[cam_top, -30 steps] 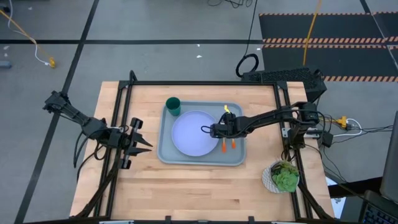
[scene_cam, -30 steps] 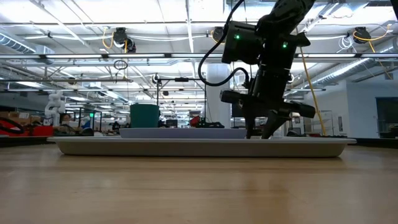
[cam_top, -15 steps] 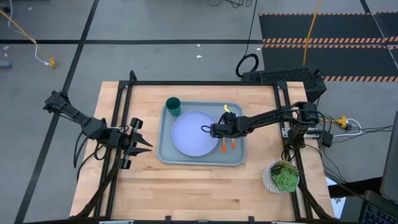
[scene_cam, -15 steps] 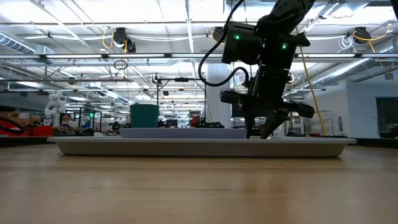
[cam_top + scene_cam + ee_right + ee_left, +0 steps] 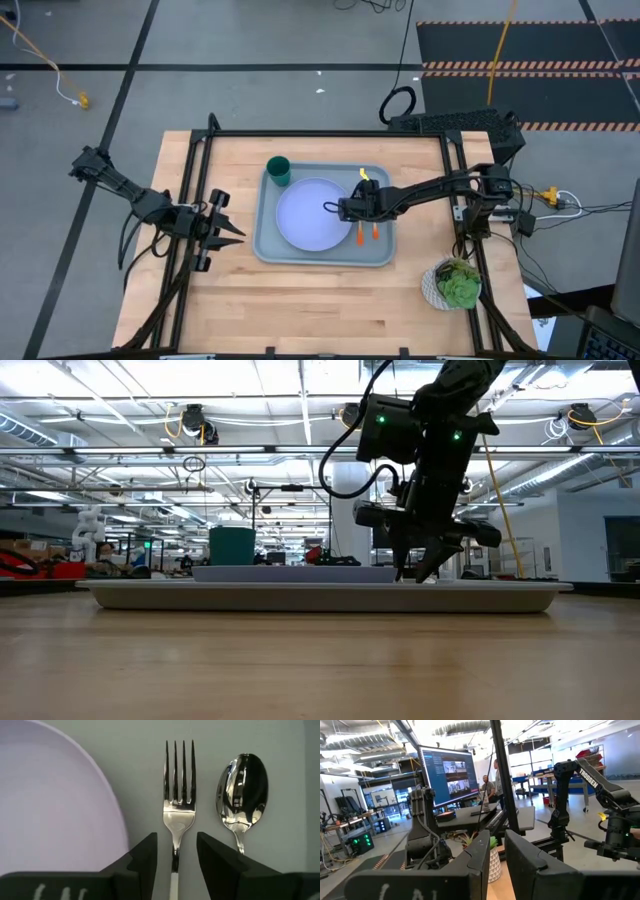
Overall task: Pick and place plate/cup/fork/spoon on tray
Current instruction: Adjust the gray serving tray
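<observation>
Fork (image 5: 178, 795) lies flat on the tray (image 5: 268, 245), between the plate (image 5: 305, 215) and the spoon (image 5: 242, 795), with the right tool (image 5: 175, 857) spread astride its neck.
Lifting crookedly, a finger could clip the handle and drag the fork into the spoon or against the plate's edge. Right arm reaches across the tray, tool pointed down and low; cup (image 5: 278, 171) stands at a far corner. Left tool (image 5: 225, 232) waits over the counter (image 5: 320, 310) beside the tray, fingers slightly parted, empty.
</observation>
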Tool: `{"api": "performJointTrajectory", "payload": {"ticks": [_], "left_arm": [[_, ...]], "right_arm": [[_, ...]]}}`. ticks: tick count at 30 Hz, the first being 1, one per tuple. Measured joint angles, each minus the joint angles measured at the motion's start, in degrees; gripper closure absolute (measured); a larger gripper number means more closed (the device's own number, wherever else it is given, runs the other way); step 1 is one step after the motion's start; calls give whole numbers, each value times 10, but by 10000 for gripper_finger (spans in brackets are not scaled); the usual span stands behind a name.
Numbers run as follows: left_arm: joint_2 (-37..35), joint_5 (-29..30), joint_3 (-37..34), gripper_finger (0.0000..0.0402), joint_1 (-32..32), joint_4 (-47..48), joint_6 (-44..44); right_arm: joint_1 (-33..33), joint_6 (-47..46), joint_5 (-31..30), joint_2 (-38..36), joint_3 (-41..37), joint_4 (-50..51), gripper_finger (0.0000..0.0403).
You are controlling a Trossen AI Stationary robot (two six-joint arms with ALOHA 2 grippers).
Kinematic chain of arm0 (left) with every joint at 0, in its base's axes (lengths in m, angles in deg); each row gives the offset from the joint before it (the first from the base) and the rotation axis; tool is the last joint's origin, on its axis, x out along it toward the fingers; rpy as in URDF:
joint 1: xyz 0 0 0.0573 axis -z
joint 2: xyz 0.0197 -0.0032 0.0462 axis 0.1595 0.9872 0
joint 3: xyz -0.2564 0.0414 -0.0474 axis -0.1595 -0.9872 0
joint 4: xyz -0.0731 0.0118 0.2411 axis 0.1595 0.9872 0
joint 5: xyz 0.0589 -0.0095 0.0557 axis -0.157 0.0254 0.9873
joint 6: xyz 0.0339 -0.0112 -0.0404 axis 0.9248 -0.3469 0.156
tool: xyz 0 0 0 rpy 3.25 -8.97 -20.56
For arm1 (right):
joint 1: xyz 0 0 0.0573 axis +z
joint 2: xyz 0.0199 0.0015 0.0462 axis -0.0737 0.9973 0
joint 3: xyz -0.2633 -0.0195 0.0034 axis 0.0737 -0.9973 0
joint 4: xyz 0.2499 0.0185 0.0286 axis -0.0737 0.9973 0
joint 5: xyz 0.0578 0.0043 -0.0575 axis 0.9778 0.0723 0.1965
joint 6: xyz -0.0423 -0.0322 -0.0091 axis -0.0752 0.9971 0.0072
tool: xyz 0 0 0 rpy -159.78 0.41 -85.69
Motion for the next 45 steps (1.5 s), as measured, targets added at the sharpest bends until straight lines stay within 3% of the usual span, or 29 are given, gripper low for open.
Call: {"api": "performJointTrajectory", "payload": {"ticks": [10,16,21,26,30,32,38,45], "left_arm": [[1,1,0,339,0,23,30],[1,29,0,339,-8,44,39],[1,51,0,339,-25,68,38],[1,52,0,339,-47,83,28],[1,52,0,339,-67,103,25],[3,52,0,339,-79,112,24],[6,52,0,339,-113,126,34],[3,52,0,339,-147,130,43]], "right_arm": [[0,83,-27,0,0,0,275],[0,237,2,-4,0,5,275],[0,291,2,-27,0,32,275],[-1,363,-60,-62,0,38,275],[-18,477,-101,-81,0,6,275],[-40,559,-66,-84,0,-31,275],[-141,731,139,-83,1,-98,275],[-233,850,223,-83,30,-94,275]]}}
